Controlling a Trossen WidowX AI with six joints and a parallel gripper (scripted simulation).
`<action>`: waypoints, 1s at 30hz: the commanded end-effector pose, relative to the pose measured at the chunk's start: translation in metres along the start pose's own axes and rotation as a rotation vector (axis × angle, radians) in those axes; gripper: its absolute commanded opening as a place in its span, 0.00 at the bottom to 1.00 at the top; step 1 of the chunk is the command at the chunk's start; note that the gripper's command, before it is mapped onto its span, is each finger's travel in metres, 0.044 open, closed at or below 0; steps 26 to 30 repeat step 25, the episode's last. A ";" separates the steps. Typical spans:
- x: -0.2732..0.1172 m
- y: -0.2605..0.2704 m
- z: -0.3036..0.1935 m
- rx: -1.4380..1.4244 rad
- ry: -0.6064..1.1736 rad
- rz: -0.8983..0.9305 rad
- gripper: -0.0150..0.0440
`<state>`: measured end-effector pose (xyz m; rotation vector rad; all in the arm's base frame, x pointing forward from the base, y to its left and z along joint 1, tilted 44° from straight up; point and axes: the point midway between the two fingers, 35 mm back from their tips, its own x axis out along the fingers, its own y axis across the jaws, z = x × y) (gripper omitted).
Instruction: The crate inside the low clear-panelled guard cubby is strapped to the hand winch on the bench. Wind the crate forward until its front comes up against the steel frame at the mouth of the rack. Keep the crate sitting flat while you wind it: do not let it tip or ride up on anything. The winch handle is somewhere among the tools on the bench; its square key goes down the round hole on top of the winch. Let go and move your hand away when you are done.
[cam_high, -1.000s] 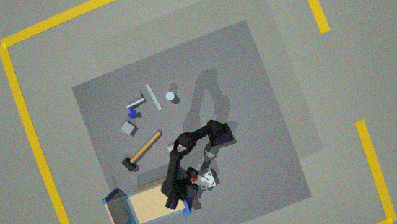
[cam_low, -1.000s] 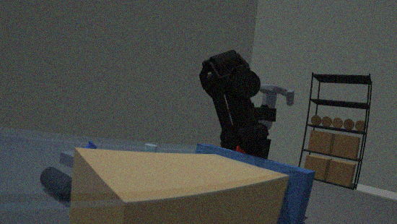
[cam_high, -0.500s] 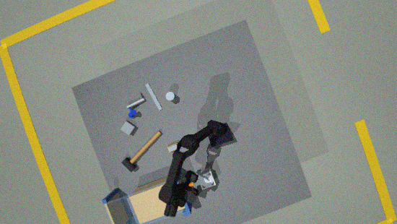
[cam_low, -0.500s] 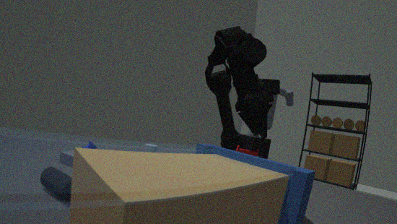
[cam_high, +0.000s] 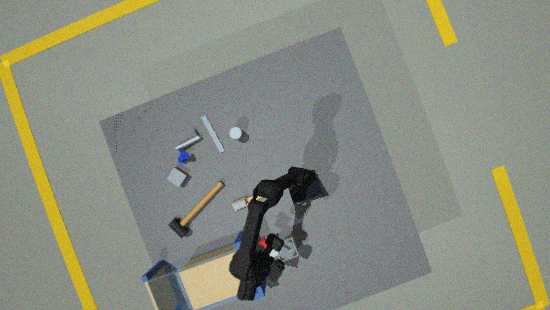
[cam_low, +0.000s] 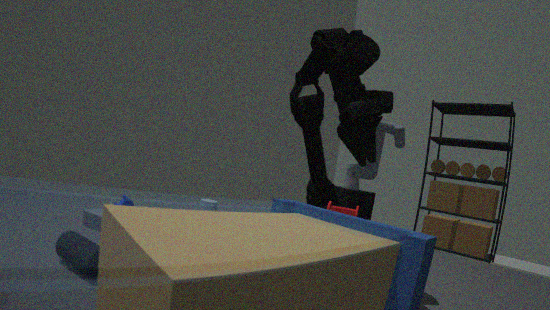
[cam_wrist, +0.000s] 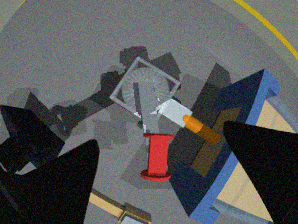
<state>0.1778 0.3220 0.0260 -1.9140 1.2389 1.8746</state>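
The crate (cam_high: 212, 282) (cam_low: 250, 240) sits in the cubby behind the blue frame (cam_low: 410, 250) (cam_wrist: 252, 117). It looks flat; I cannot tell whether its front touches the frame. The winch (cam_high: 290, 252) (cam_wrist: 122, 85) stands outside the mouth, with an orange strap piece (cam_wrist: 200, 129) running from its grey block toward the crate. The crank arm (cam_wrist: 145, 107) lies over the winch top, its red grip (cam_high: 262, 242) (cam_low: 343, 209) (cam_wrist: 158, 156) standing out at the end. My gripper (cam_wrist: 162, 137) is open and empty, with its fingers wide apart on either side of the red grip's view and apparently above it.
A mallet (cam_high: 202, 204), a brush (cam_high: 240, 204), a grey block (cam_high: 177, 177), a blue-headed tool (cam_high: 183, 156), a flat bar (cam_high: 212, 134) and a white cylinder (cam_high: 235, 133) lie on the bench. The arm reaches over the cubby's mouth. Shelving (cam_low: 462, 200) stands in the background.
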 end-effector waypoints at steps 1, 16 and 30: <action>0.020 -0.003 0.038 0.016 0.114 -0.013 1.00; 0.046 0.000 0.097 0.087 0.294 -0.079 1.00; 0.046 0.000 0.097 0.087 0.294 -0.079 1.00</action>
